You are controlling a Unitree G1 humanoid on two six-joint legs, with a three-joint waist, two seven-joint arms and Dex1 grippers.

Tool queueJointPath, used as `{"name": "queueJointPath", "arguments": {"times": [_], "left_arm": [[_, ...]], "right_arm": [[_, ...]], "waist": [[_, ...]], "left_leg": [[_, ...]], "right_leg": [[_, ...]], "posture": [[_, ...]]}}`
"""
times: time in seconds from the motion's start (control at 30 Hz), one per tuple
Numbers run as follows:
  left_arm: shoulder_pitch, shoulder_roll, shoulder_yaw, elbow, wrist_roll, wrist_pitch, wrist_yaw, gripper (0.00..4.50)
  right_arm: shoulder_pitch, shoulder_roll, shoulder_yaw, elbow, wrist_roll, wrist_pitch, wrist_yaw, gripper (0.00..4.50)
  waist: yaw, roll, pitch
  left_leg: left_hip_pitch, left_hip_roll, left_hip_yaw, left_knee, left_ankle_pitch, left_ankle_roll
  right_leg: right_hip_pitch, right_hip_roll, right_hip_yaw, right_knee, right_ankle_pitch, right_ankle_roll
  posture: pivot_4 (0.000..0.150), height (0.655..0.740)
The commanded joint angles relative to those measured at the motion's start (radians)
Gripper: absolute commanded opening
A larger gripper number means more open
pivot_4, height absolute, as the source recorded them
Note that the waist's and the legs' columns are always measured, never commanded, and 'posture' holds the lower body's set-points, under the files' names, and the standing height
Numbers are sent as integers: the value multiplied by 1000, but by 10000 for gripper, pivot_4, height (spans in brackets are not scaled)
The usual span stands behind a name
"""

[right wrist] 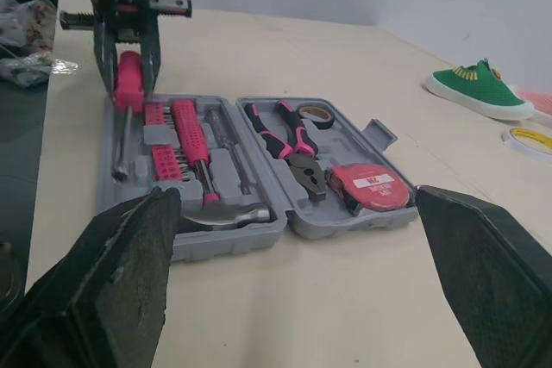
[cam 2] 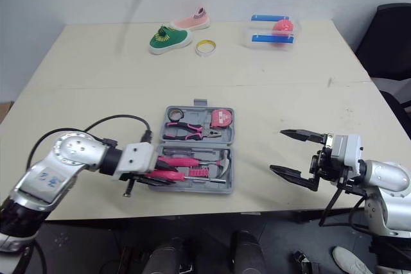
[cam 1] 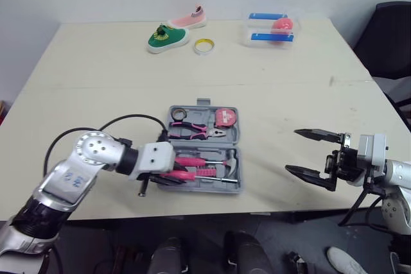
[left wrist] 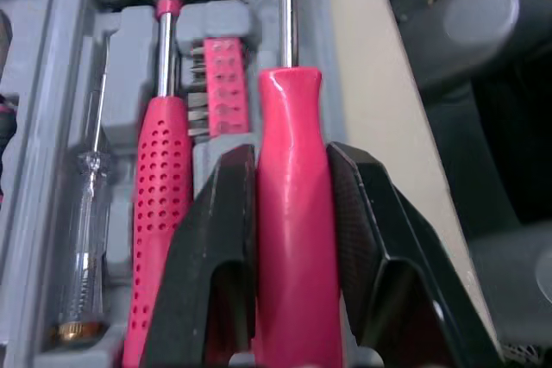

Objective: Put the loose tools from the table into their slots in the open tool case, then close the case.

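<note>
Left fingers (left wrist: 207, 247) slanting down, pinching screwdriver (left wrist: 293, 213), perhaps above case (right wrist: 233, 243)

**Fig. Items off-task, as I see them from the head camera, all placed relative to the green shoe.**

The green shoe (cam 1: 168, 38), with a white sole, lies on its sole with the toe pointing to my left. A pink shoe (cam 1: 188, 19) lies just behind it and a little to its right, so close that I cannot tell whether they touch. A yellow tape ring (cam 1: 204, 52) lies flat just to the green shoe's right, apart from it. Well to the right of the shoe stands a clear plastic box (cam 1: 260, 29) with two blue strips (cam 1: 268, 16), and a pink object (cam 1: 282, 25) sits between them. Farthest right of the shoe is a black chair (cam 1: 385, 36).
</note>
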Motion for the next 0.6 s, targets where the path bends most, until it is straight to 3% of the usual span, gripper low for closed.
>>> {"name": "queueJointPath", "arguments": {"times": [0.03, 0.5, 0.53, 0.6], "left_arm": [[-26, -14, -42, -52, 38, 75, 25, 5556], [-35, -51, -97, -84, 73, 198, 56, 5556], [-31, -57, -88, -90, 62, 203, 59, 13556], [-29, -72, -73, -100, 45, 202, 67, 19512]], "right_arm": [[8, -10, -7, -61, 13, 13, -13, 45000], [39, -3, 8, -203, 8, 99, -124, 45000], [36, -3, 10, -205, 7, 103, -129, 45000], [33, -3, 14, -206, 7, 109, -136, 45000]], "waist": [[0, 0, 0], [11, -1, 0], [13, -1, 0], [17, -1, 0]], "left_leg": [[0, 0, 0, 0, 0, 0], [-1, 0, -2, 4, 0, 1], [-1, 0, -2, 4, 0, 1], [-1, 0, -2, 4, 0, 1]], "right_leg": [[0, 0, 0, 0, 0, 0], [1, -2, 0, 1, 0, 0], [1, -2, 0, 1, 0, 0], [1, -2, 0, 1, 0, 0]], "posture": [[1500, 7400], [1500, 7400], [1500, 7400], [1500, 7400]]}}
